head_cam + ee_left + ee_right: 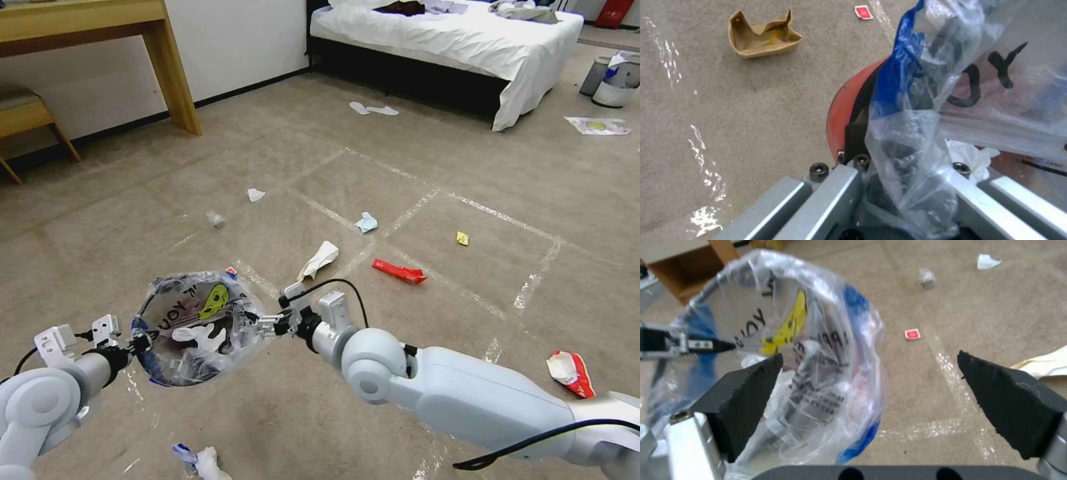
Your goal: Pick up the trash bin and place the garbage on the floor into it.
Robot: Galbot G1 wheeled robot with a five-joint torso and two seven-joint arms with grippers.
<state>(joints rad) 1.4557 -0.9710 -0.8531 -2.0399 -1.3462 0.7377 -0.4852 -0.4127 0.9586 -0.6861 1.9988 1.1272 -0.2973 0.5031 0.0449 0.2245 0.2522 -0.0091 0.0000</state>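
Note:
My left gripper (138,343) is shut on the near rim of the trash bin (197,327) and holds it off the floor (320,413). The bin's red wall (842,110) sits under a clear bag (795,356) printed with a yellow face. At the opposite rim my right gripper (871,386) stands open, one pad (746,396) over the bag. Garbage lies on the carpet: white paper (319,259), a red wrapper (399,271), a light-blue wad (366,223), a yellow packet (462,238), a tissue (255,195) and a brown cardboard scrap (762,36).
A red-and-white wrapper (571,373) lies at the right and a tissue (203,460) by my base. A bed (453,40) stands at the back, a wooden desk (100,27) at the back left, and grey bins (610,80) at the far right.

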